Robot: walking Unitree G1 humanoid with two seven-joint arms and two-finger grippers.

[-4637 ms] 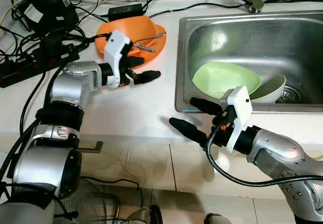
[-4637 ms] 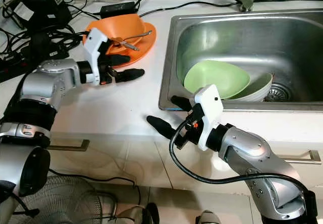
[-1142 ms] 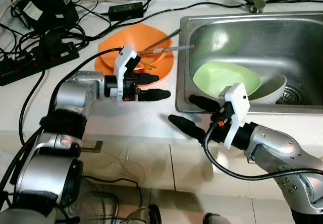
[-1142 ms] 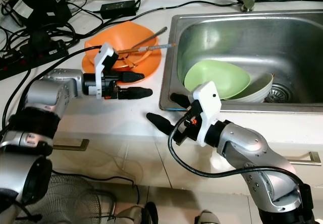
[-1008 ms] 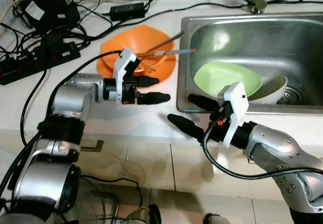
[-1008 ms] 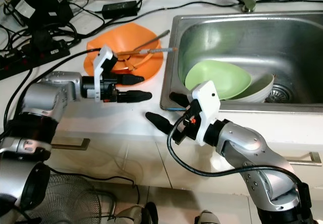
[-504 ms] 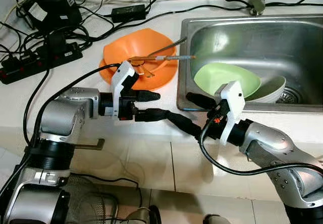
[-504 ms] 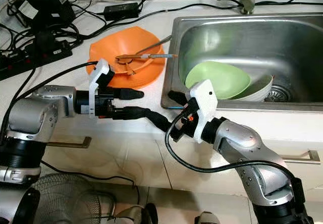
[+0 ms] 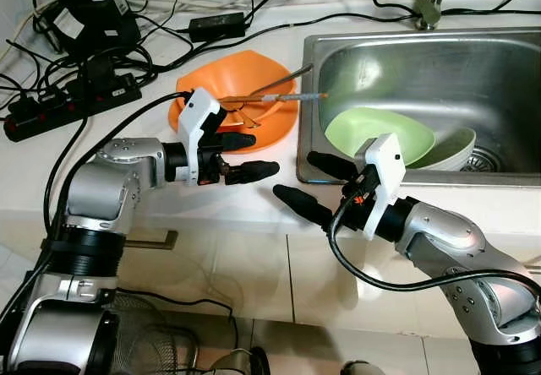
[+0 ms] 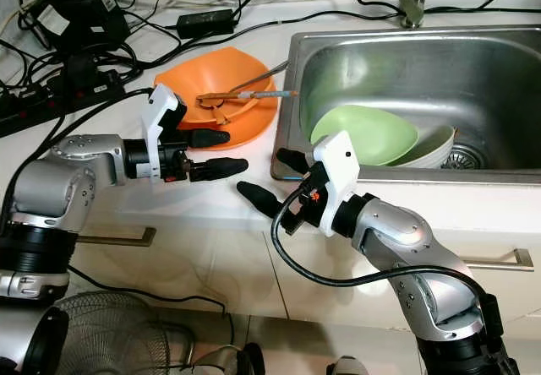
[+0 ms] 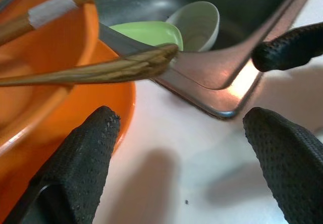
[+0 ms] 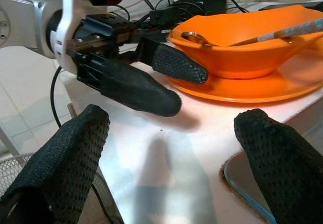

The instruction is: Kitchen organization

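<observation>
Ahead of both my grippers runs the white counter (image 9: 211, 202), with the steel sink (image 9: 473, 62) set into it off beyond my right gripper. Inside the sink I see a light green bowl (image 9: 380, 134) leaning over a paler bowl (image 9: 461, 145) next to the drain.

Just past my left gripper sits the orange bowl (image 9: 254, 96) on an orange plate (image 12: 262, 90), hard against the sink's edge. Across the bowl lie a wooden utensil with a white band (image 9: 275, 97) whose tip reaches out over the sink rim, and a metal spoon (image 10: 254, 77). From the left wrist I make out a wooden handle (image 11: 101, 70) crossing above the plate's rim, between the two fingers.

My left gripper (image 9: 249, 155) hovers over the counter at the near rim of the plate, jaws apart and holding nothing; one finger (image 11: 83, 158) lies by the orange rim, the other over bare counter. My right gripper (image 9: 317, 185) hangs at the counter's front edge, jaws wide apart and empty, one finger pointing at the sink's corner, the other toward the left gripper's fingertips, near but not touching.

Behind the left gripper, cables and a black power strip (image 9: 72, 109) clutter the counter's back.
</observation>
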